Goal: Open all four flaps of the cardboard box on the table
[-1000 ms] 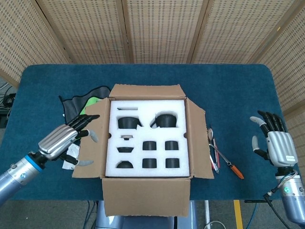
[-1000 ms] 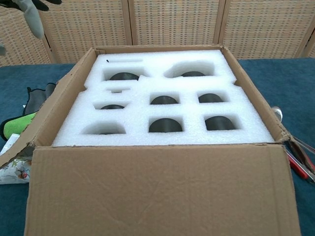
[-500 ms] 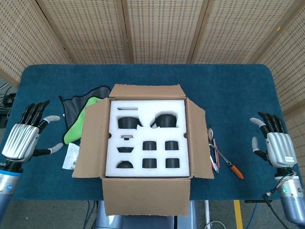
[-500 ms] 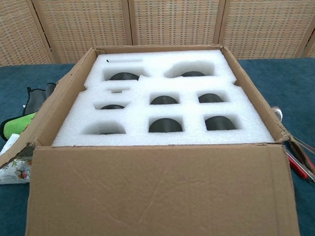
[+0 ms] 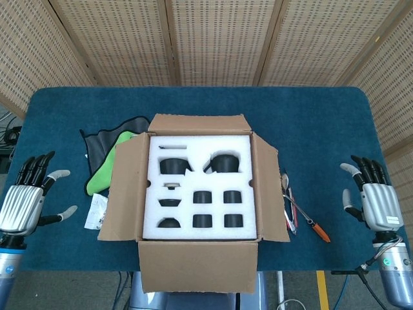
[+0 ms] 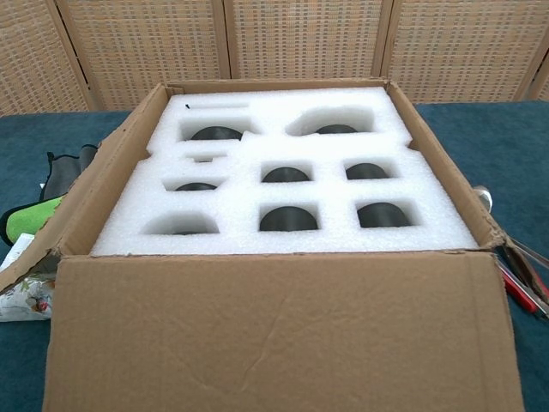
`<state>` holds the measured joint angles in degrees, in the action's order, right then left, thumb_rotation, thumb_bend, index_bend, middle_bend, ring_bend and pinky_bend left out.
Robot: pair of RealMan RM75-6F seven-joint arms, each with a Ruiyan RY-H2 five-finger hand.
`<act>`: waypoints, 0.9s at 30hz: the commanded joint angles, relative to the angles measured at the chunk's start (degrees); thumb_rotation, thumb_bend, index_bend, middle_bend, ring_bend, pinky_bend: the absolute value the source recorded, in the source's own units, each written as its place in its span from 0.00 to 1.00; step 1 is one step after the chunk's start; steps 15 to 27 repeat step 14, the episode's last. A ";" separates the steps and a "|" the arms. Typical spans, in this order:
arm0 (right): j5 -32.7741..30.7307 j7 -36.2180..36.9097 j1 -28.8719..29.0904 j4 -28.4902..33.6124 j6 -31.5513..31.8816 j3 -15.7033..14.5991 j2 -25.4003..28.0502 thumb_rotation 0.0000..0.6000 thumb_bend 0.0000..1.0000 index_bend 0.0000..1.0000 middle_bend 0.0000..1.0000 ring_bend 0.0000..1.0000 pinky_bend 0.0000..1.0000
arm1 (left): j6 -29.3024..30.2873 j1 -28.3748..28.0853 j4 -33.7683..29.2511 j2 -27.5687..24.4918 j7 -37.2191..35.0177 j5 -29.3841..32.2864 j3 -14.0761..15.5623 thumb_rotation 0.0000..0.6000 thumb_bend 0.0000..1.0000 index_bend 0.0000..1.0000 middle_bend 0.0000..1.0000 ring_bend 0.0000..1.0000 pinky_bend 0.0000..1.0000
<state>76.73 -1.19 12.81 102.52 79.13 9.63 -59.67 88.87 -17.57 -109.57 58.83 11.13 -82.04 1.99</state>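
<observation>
Cardboard box (image 5: 193,271) at the centre of a blue-carpeted table (image 5: 310,123), seen from above in the head view and from the near side in the chest view. All four flaps are folded outward: the near flap (image 6: 283,335) hangs toward 6 o'clock over the table edge, the far flap (image 5: 199,123) stands toward 12 o'clock, and the side flaps (image 5: 122,194) splay toward 9 and 3 o'clock.

The left hand (image 5: 22,203) hovers at 9 o'clock of the box, well apart from it, near the table's left edge; its fingers are spread and it holds nothing. The right hand (image 5: 374,200) hovers at 3 o'clock, likewise well apart, fingers spread and empty. Neither hand appears in the chest view.

The box is plain brown corrugated board, matte, with creased flap hinges. Inside sits a white foam insert (image 6: 283,184), coarse-grained, with rectangular and rounded cut-outs arranged in rows; dark rounded objects (image 6: 287,219) sit in the cut-outs, but what they are cannot be told.

A black cloth (image 5: 97,145) with a bright green cloth (image 5: 100,177) on it lies at 9 to 10 o'clock, partly under the left flap. A small printed white packet (image 5: 97,210) lies just beside that flap. At 3 o'clock, slender tools (image 5: 293,206) lie on the carpet, one with an orange tip (image 5: 321,232). Perforated woven panels (image 5: 213,39) close the background.
</observation>
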 commanded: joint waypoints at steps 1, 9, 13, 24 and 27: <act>0.40 -0.30 -0.29 0.26 0.40 -0.26 -0.10 1.00 0.62 0.19 0.09 0.00 0.00 | -0.13 0.84 0.37 0.73 0.12 -1.06 0.18 0.83 0.17 0.27 0.00 0.00 0.00; 0.70 -0.71 -0.81 0.66 1.10 -0.36 -0.04 1.00 0.62 0.19 0.09 0.00 0.00 | -0.45 1.91 0.49 1.16 -0.01 -2.47 -0.82 0.83 0.17 0.27 0.00 0.00 0.00; 0.69 -0.88 -0.92 0.63 1.15 -0.40 -0.10 1.00 0.62 0.19 0.09 0.00 0.00 | -0.91 2.38 0.29 1.24 0.33 -2.24 -1.19 0.83 0.17 0.27 0.00 0.00 0.00; 0.68 -0.93 -0.93 0.62 1.15 -0.39 -0.10 1.00 0.62 0.19 0.09 0.00 0.00 | -0.97 2.51 0.27 1.28 0.43 -2.12 -1.24 0.83 0.17 0.27 0.00 0.00 0.00; 0.68 -0.93 -0.93 0.62 1.15 -0.39 -0.10 1.00 0.62 0.19 0.09 0.00 0.00 | -0.97 2.51 0.27 1.28 0.43 -2.12 -1.24 0.83 0.17 0.27 0.00 0.00 0.00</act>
